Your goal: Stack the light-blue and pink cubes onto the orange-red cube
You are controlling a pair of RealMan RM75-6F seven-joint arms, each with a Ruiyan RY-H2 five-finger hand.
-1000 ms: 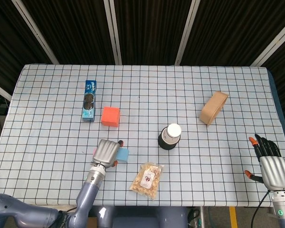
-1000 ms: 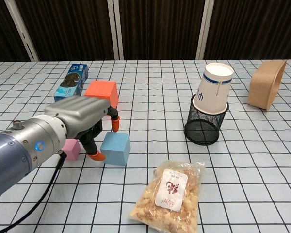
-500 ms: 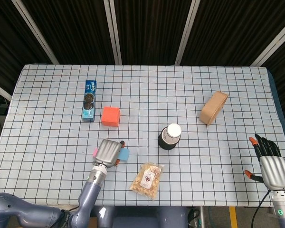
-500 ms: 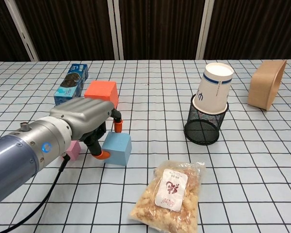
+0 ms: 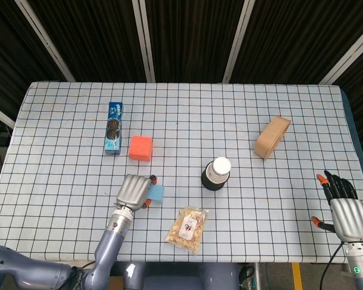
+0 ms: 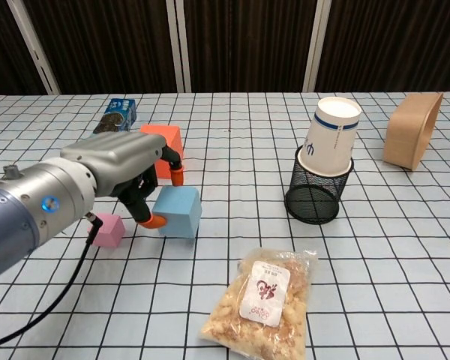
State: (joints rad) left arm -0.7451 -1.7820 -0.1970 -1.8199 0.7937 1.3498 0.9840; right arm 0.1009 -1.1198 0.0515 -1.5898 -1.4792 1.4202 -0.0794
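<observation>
From the head view, the left hand (image 5: 134,192) sits low on the checked surface (image 5: 60,175), its fingers wrapped around the light-blue cube (image 5: 156,193), of which most of the top shows past the metal back of the hand. The orange-red cube (image 5: 141,148) lies further up the surface, apart from the hand, with a blue biscuit box (image 5: 114,127) just beside it on the left. A paper cup (image 5: 220,168) stands mouth-down on a black mesh basket (image 5: 209,180) near the middle, a tan box (image 5: 271,137) lies well to the right, and a snack bag (image 5: 188,228) rests near the front edge, close to the hand. The right hand (image 5: 345,208) hovers at the far right corner, holding nothing, its fingers spread. The pink cube is hidden here.

From the chest view, the left hand (image 6: 124,176) grips the light-blue cube (image 6: 178,211) between thumb and fingers (image 6: 150,220); whether the cube touches the surface I cannot tell. The pink cube (image 6: 108,230) sits on the surface just left of it, under the wrist. The orange-red cube (image 6: 163,148) is behind the hand, partly covered by it. The cup (image 6: 331,145), basket (image 6: 318,195), tan box (image 6: 412,139) and snack bag (image 6: 264,301) lie to the right.
</observation>
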